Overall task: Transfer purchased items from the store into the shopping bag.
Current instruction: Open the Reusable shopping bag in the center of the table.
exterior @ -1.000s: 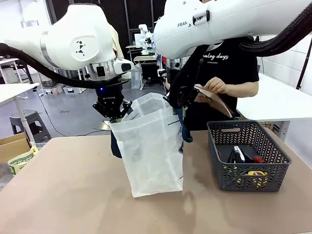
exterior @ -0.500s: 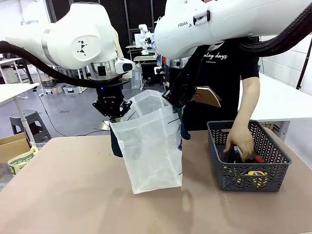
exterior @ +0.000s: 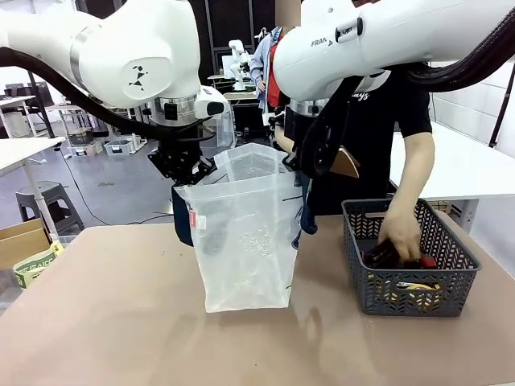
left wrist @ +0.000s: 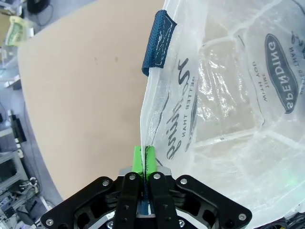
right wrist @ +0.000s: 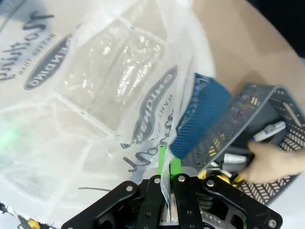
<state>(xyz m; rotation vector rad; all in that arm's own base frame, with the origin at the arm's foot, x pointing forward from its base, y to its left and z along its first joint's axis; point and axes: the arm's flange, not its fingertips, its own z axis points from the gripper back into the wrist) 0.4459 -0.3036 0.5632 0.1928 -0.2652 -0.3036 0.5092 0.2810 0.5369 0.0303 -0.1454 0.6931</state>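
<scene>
Grey stool [exterior: 42,195], cardboard box [exterior: 18,239] beside table [exterior: 105,322]

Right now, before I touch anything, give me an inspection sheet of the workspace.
Surface: tan table, bearing basket.
Job's things: shopping bag upright, mouth held open; contents unclear.
Clutter: grey mesh basket of items, person's hand reaching inside.
Grippers: left gripper and right gripper each shut on the bag's rim.
Cables: black hoses along both arms, above the table.
Surroundings: person at far side; cardboard box on floor, left.
</scene>
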